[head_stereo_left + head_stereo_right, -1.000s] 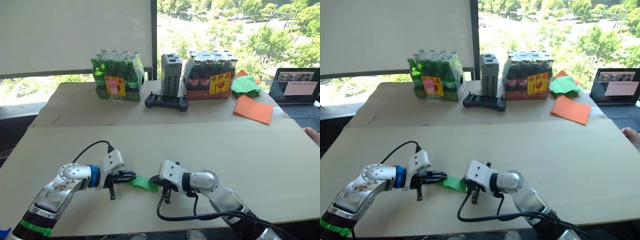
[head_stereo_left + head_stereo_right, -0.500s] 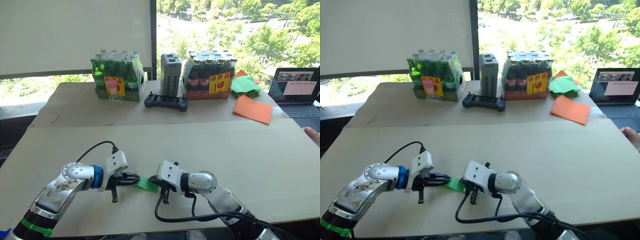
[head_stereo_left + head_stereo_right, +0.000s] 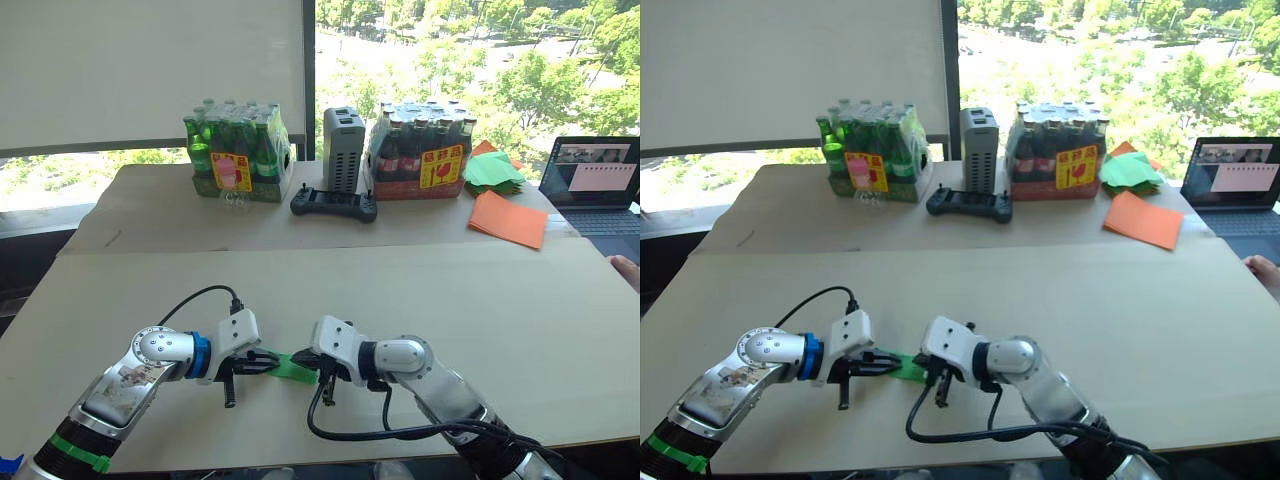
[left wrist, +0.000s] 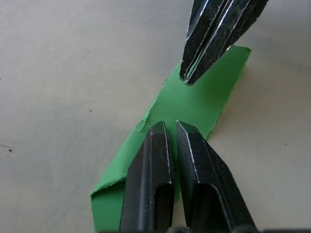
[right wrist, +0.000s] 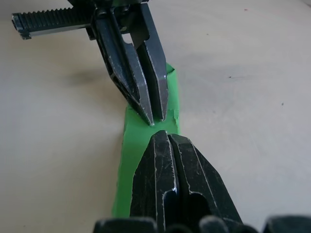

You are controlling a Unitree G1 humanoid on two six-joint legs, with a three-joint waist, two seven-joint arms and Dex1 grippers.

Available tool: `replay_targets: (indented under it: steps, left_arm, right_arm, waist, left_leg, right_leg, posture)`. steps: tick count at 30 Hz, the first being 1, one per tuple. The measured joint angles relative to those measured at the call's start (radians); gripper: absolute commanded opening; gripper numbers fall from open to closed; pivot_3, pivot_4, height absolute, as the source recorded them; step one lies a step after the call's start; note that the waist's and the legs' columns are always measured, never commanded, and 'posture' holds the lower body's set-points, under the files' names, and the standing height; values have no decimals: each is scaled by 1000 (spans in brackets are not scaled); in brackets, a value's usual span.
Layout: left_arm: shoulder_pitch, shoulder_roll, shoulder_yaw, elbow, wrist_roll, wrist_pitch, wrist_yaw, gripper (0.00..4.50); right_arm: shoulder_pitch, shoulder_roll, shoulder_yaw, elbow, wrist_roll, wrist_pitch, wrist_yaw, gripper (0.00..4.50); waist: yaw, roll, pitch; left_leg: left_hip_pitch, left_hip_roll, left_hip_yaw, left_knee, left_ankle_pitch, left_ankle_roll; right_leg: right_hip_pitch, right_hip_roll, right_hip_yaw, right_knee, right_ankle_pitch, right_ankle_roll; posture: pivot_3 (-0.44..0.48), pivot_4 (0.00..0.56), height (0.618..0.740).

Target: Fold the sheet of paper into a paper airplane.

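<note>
The sheet of paper (image 3: 292, 367), folded to a narrow green strip, lies on the near counter (image 3: 480, 300) with its long axis running left to right. The left pincer (image 3: 268, 362) and right pincer (image 3: 316, 366) meet it tip to tip from opposite ends, each with fingers pressed nearly together on the strip, equally near

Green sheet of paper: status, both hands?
Left hand and right hand both shut, tips down on the sheet of paper. Sheet folded into a narrow strip, flat on the table. Nothing in the way.
</note>
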Motion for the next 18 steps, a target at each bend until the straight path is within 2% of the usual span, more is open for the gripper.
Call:
replay_targets:
  steps: [8, 18]
  left_arm:
    - [-7, -2, 1, 6, -8, 7, -4, 336]
    - [-33, -3, 1, 37, -14, 23, -33, 336]
  right_arm:
    - [-65, 44, 44, 83, -42, 0, -26, 45]
    - [-64, 30, 66, 110, -83, -10, -23, 45]
  waist:
    - [0, 0, 0]
    - [-1, 0, 0]
  left_leg:
    - [0, 0, 0, 0, 0, 0]
    - [0, 0, 0, 0, 0, 0]
  right_leg:
    - [0, 0, 0, 0, 0, 0]
    - [0, 0, 0, 0, 0, 0]
  posture:
    - [0, 150, 675]
    - [0, 150, 675]
